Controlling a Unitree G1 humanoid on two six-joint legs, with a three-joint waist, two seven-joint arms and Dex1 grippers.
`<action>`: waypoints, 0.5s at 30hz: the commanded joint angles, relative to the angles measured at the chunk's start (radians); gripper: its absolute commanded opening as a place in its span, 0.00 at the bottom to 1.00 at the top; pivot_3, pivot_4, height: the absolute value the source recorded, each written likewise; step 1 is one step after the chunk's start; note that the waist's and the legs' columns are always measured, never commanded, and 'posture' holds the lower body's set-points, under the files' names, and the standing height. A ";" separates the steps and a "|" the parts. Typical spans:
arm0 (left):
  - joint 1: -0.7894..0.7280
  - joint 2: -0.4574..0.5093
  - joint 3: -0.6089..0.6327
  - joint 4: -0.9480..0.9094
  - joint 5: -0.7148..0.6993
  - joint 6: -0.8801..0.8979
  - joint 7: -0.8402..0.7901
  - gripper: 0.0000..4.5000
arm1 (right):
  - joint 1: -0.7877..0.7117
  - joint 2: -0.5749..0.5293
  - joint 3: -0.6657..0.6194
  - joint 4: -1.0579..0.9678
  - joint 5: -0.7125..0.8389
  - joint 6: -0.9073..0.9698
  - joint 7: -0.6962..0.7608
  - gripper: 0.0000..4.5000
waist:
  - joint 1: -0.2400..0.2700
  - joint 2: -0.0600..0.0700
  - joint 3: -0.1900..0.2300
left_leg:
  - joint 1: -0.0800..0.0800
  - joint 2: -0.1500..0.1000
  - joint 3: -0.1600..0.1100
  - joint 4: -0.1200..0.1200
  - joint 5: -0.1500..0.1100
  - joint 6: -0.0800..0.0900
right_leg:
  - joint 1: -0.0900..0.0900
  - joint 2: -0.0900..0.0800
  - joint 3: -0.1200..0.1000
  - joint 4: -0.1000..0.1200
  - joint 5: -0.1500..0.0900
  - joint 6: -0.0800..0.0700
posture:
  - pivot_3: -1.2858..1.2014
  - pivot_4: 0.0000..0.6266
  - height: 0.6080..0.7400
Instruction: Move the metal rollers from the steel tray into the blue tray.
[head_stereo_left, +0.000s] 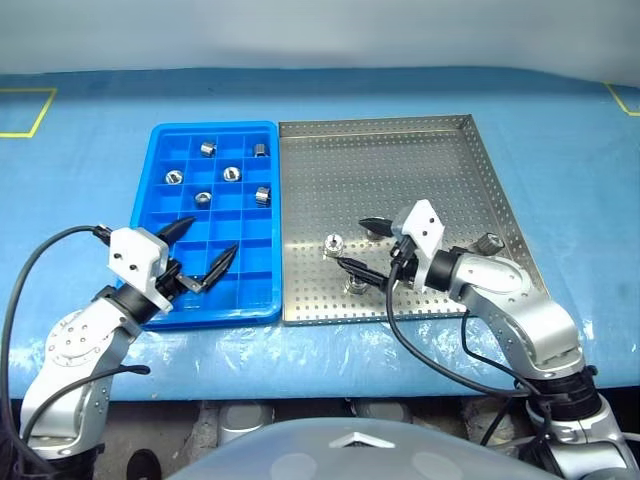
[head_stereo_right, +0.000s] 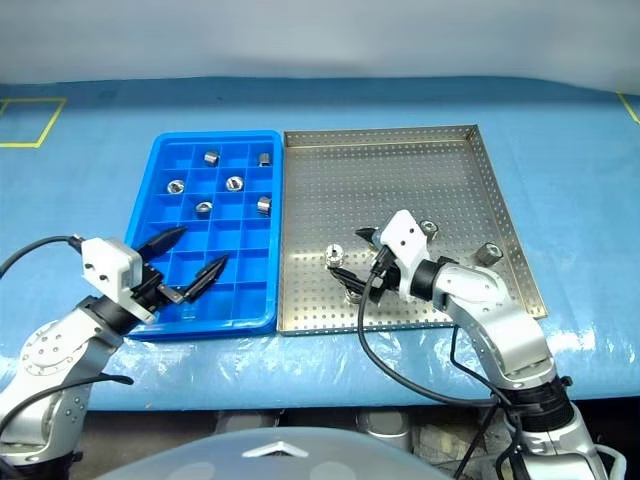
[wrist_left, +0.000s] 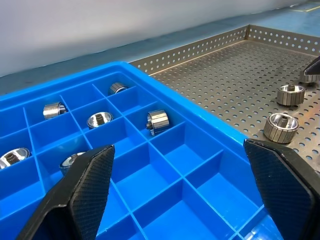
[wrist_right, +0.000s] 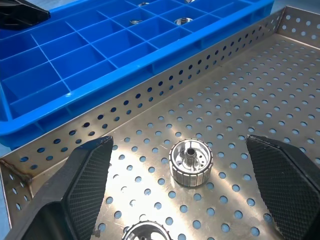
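Six metal rollers sit in the far compartments of the blue tray, which lies against the left rim of the steel tray. We see the left gripper hovering over the blue tray's near cells, fingers spread and empty. On the steel tray's near half, we find the right gripper, fingers apart, flanking one upright roller, with other rollers close by.

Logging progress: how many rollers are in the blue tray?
6 rollers: two in the far row, two in the second, two in the third. The left claw hides some near cells.
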 joint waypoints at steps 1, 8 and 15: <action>-0.007 0.007 0.002 -0.041 -0.012 -0.004 -0.007 1.00 | -0.007 -0.001 -0.022 -0.034 0.010 -0.001 -0.005 1.00 | -0.001 0.000 0.000 | 0.000 0.000 0.000 0.000 0.000 0.000 | 0.000 0.000 0.000 0.000 0.000 0.000 | 0.52 0.24 1.00; -0.002 0.009 0.003 -0.041 -0.012 -0.006 -0.012 1.00 | -0.008 -0.007 -0.022 -0.034 0.012 0.002 -0.003 1.00 | -0.001 0.000 0.000 | 0.000 0.000 0.000 0.000 0.000 0.000 | 0.000 0.000 0.000 0.000 0.000 0.000 | 0.52 0.24 1.00; 0.000 0.012 0.001 -0.040 -0.007 -0.005 -0.016 1.00 | -0.009 -0.023 -0.012 -0.031 0.002 0.011 0.003 1.00 | -0.001 0.000 0.000 | 0.000 0.000 0.000 0.000 0.000 0.000 | 0.000 0.000 0.000 0.000 0.000 0.000 | 0.52 0.24 1.00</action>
